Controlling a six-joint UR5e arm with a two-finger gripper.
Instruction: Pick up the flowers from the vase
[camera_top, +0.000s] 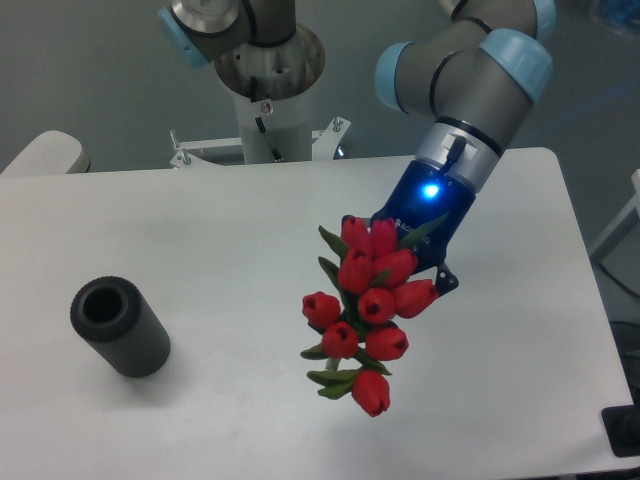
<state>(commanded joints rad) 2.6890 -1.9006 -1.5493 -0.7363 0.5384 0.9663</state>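
1. The bunch of red closed tulip buds with green stems and narrow green leaves is hanging in the air just right of the frame's centre, above the white table, with the buds fanning down and to the left toward the lower middle of the frame.
2. The lowest bud is sitting at the bottom of the bunch, and dark green leaves are sticking out to its left.
3. The black two-finger gripper is gripping the bunch at its upper right end; the buds are hiding most of the fingers, so only one dark finger tip is showing at the right of the bunch.
4. A blue light is glowing on the gripper's dark body, and the grey arm with light blue joint caps is reaching down to it from the upper right of the frame.
5. The dark grey ribbed cylindrical vase is standing at the lower left of the frame, well apart from the flowers, its round hole showing dark.
6. The arm's grey base column is standing behind the table's far edge at the upper middle.
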